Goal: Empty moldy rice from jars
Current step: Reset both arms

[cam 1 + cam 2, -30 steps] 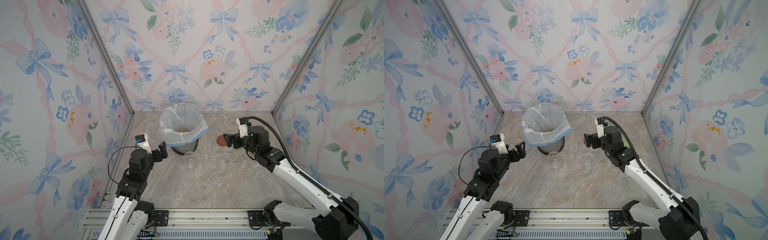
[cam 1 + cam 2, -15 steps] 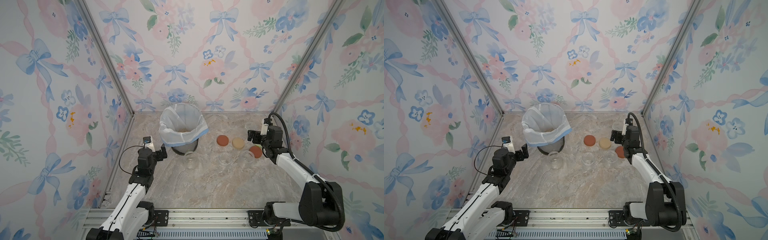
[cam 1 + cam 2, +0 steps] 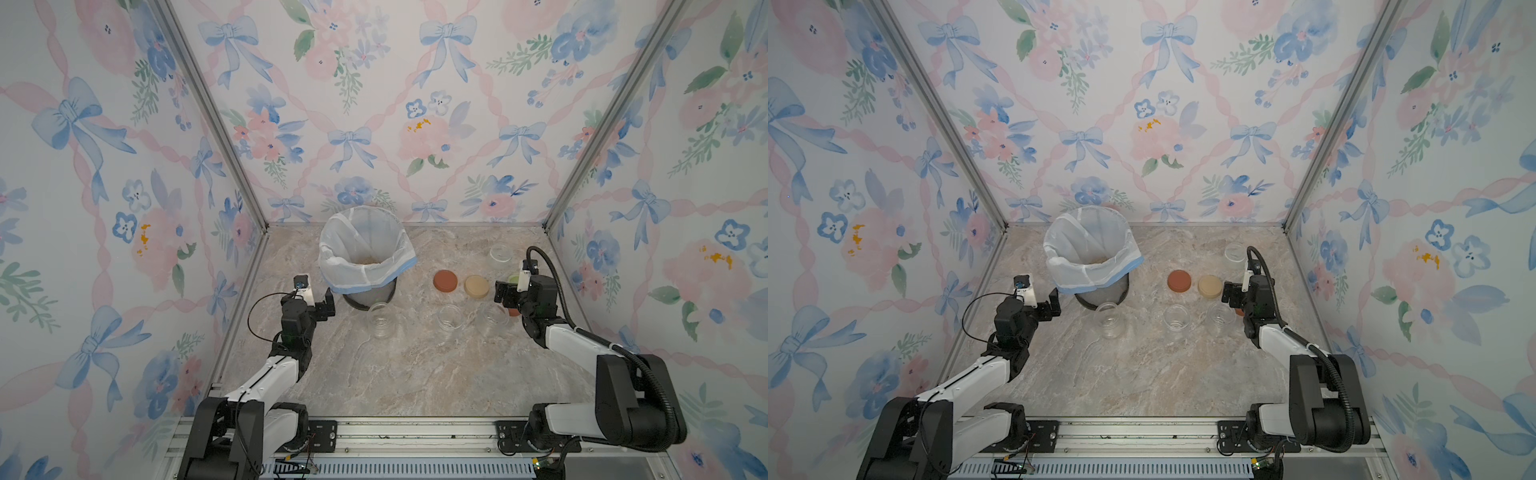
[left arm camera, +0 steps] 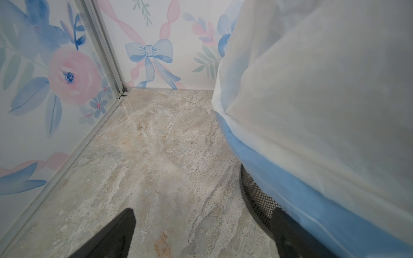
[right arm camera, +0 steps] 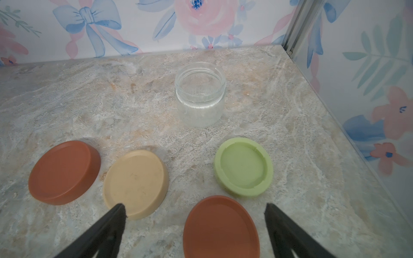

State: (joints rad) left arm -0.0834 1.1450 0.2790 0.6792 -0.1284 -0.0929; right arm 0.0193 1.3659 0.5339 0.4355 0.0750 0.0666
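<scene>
With the left gripper and right gripper both spread and empty, a careless sweep could topple the lidless jars or snag the bin liner.

A robot test booth in a lab, dressed to look homely. Three walls wear pastel wallpaper of pink roses and blue bows, yet bare aluminium posts join them at the corners. The tabletop has a marble pattern. Along its near edge runs a metal rail with bolted black brackets. Two white-and-black robot arms, the left arm and the right arm, rise from it, trailing black cables.
</scene>
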